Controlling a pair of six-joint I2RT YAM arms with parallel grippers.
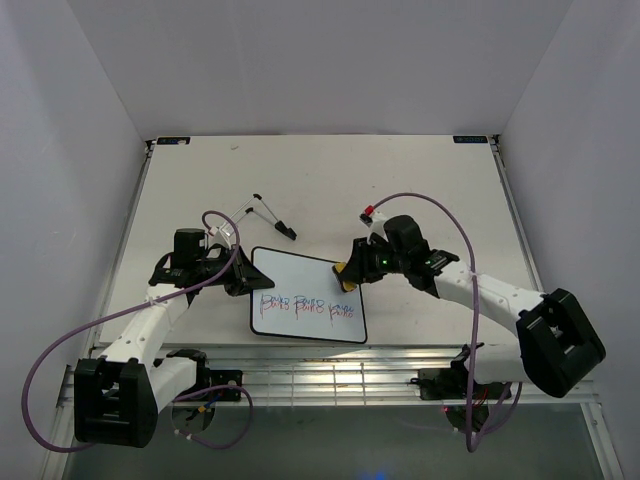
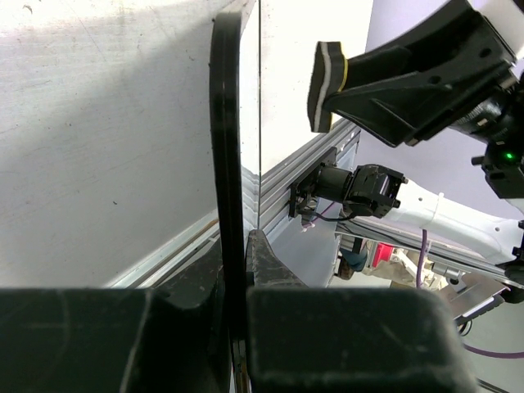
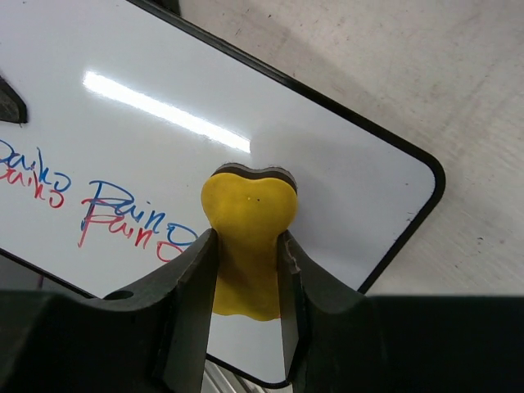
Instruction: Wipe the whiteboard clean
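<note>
On the scuffed table [image 1: 420,195], left hand [image 1: 247,279] pinches the glossy black-rimmed whiteboard [image 1: 296,276]; right hand [image 3: 247,255] clamps a yellow bone-shaped eraser [image 3: 248,205].

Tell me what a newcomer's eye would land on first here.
First, the bright yellow eraser, pinched in the right gripper over the right end of the whiteboard at the front edge of the table. Next, the red-and-blue handwriting across the board's face, not yet wiped. Then the left gripper, clamped on the board's left edge.
</note>
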